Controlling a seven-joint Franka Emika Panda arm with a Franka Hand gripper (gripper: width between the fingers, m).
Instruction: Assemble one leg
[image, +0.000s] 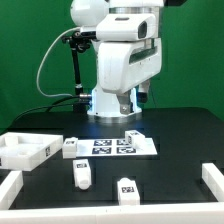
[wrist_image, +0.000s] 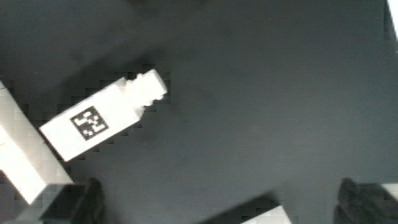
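Observation:
Four legs lie on the black table, each a small white block with a tag: one (image: 72, 148) beside the tray-like part, one (image: 82, 173) nearer the front, one (image: 127, 189) at the front middle, one on the marker board. My gripper (image: 123, 107) hangs high above the table, well apart from every leg. In the wrist view one leg (wrist_image: 107, 112) lies flat with its tag up, far from my gripper (wrist_image: 217, 208). The dark fingers (wrist_image: 75, 203) stand wide apart with nothing between them.
The large white tray-like part (image: 24, 150) sits at the exterior view's left; the front frame rail shows in the wrist view. White frame rails lie at the front left (image: 14, 186) and front right (image: 211, 180). A white corner (wrist_image: 260, 212) shows between the fingers; I cannot tell what it belongs to.

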